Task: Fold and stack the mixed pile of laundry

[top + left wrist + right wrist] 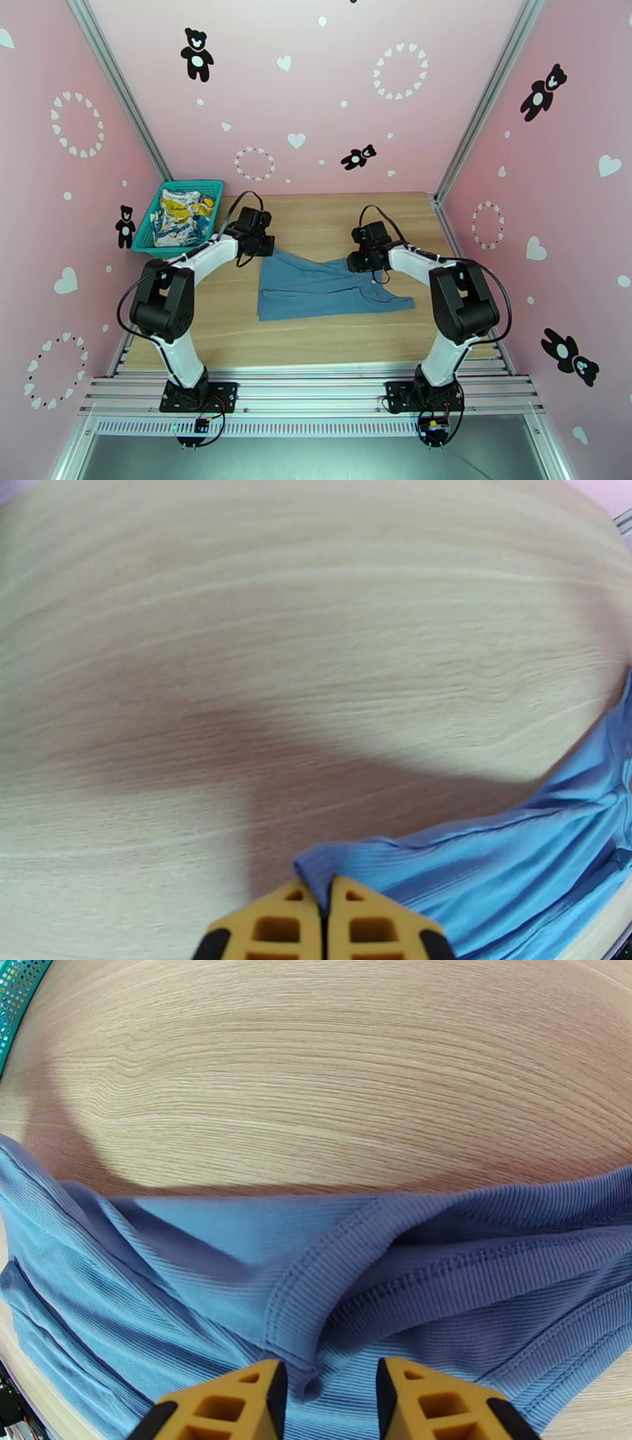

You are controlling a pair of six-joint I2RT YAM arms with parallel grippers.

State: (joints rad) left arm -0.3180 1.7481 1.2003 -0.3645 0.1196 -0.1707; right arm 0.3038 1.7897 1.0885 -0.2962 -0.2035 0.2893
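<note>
The dusty-blue tank top (324, 288) lies spread on the wooden table, partly folded and wrinkled. My left gripper (265, 246) sits at its far left corner; in the left wrist view the yellow fingers (347, 922) are pressed together on that corner of blue cloth (490, 859). My right gripper (365, 260) hovers over the top's far right part. Its yellow fingers (229, 1402) stand apart, astride a raised ridge of the ribbed hem (316, 1307). The white cloth with yellow-and-blue print (180, 215) lies crumpled in the basket at the far left.
A teal mesh basket (152, 225) stands at the table's far left corner, and its rim (20, 1007) shows in the right wrist view. Pink walls close in the back and both sides. Bare wood (316, 339) runs between the top and the arms' bases.
</note>
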